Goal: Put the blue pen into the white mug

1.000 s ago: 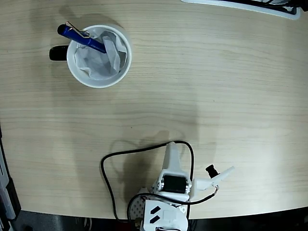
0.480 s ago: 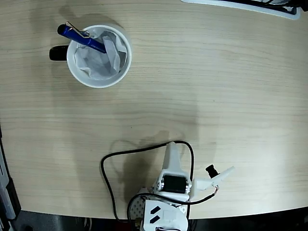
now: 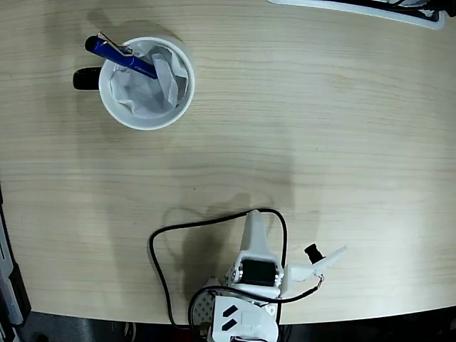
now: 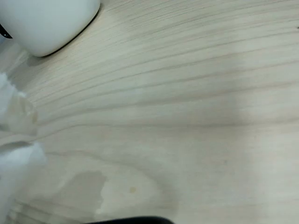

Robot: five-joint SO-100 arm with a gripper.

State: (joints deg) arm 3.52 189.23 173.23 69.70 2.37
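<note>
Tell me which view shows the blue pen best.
The fixed view: the blue pen leans in the white mug, clip end poking over the rim by the black handle. The wrist view shows only the mug's outer wall and bare table, no pen.

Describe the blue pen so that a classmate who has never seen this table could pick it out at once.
In the fixed view, find the white mug with a black handle at the wooden table's upper left. The blue pen leans inside it, its top poking over the rim. It is the only glossy blue thing there, with a silver clip.
</note>
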